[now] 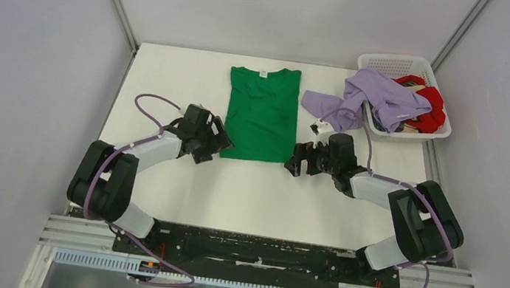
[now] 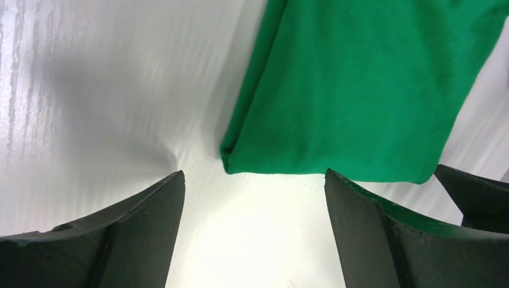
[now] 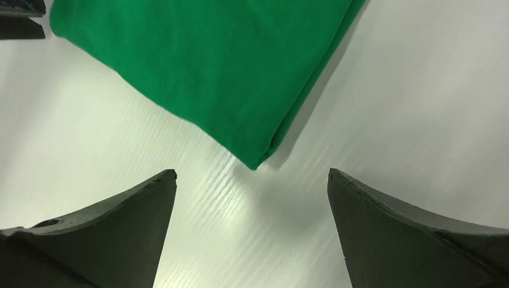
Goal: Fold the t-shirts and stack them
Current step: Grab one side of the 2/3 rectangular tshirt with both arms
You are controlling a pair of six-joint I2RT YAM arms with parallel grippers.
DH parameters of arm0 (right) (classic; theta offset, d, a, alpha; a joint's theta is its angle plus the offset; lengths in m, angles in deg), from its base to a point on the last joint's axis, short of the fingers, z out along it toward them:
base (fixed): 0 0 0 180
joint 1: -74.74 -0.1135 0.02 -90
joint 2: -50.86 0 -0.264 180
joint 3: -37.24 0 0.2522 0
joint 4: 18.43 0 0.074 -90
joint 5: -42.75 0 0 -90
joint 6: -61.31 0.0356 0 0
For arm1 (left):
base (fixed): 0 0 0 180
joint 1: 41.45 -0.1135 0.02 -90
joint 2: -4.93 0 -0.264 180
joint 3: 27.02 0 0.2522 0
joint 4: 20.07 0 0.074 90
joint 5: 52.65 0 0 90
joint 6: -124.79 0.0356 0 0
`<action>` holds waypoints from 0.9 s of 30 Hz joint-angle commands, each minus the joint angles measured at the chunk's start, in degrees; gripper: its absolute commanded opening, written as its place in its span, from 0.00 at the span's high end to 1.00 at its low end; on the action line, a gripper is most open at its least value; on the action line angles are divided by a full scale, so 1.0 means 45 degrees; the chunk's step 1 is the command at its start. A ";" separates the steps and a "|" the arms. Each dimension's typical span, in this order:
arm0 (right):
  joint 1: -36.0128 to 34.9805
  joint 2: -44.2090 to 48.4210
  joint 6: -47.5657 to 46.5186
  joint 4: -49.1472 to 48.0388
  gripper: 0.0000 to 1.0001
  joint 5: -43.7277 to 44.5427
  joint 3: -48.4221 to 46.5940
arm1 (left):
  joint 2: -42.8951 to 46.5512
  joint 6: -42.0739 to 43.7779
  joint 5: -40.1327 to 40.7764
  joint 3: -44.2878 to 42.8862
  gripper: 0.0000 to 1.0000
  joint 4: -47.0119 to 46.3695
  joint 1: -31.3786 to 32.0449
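The green t-shirt (image 1: pixel 262 111) lies flat on the white table, folded into a broad rectangle with its collar at the far end. My left gripper (image 1: pixel 221 142) is open and empty at its near left corner (image 2: pixel 231 157). My right gripper (image 1: pixel 294 162) is open and empty at its near right corner (image 3: pixel 257 161). Neither touches the cloth. The lavender t-shirt (image 1: pixel 377 97) hangs crumpled over the basket's near left rim onto the table. The red t-shirt (image 1: pixel 429 107) lies bunched inside the basket.
The white lattice basket (image 1: pixel 396 64) stands at the far right corner of the table. Grey walls close in the left, right and far sides. The tip of the right gripper shows at the right edge of the left wrist view (image 2: pixel 480 192).
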 commanded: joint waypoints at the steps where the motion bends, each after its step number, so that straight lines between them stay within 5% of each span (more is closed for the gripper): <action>1: -0.0007 0.0272 -0.0510 -0.0786 0.02 -0.0806 0.0316 | -0.0025 0.0575 0.0080 0.0196 0.13 -0.0359 -0.0044; 12: -0.0017 -0.0768 -0.0642 -0.0710 0.14 -0.0932 0.0114 | -0.1619 0.0624 0.0300 -0.0033 0.47 -0.0408 -0.0073; 27: -0.0185 -0.2458 -0.1145 -0.0781 0.49 -0.1088 -0.0945 | -0.2362 0.0744 0.0105 -0.0123 0.98 -0.0414 -0.0065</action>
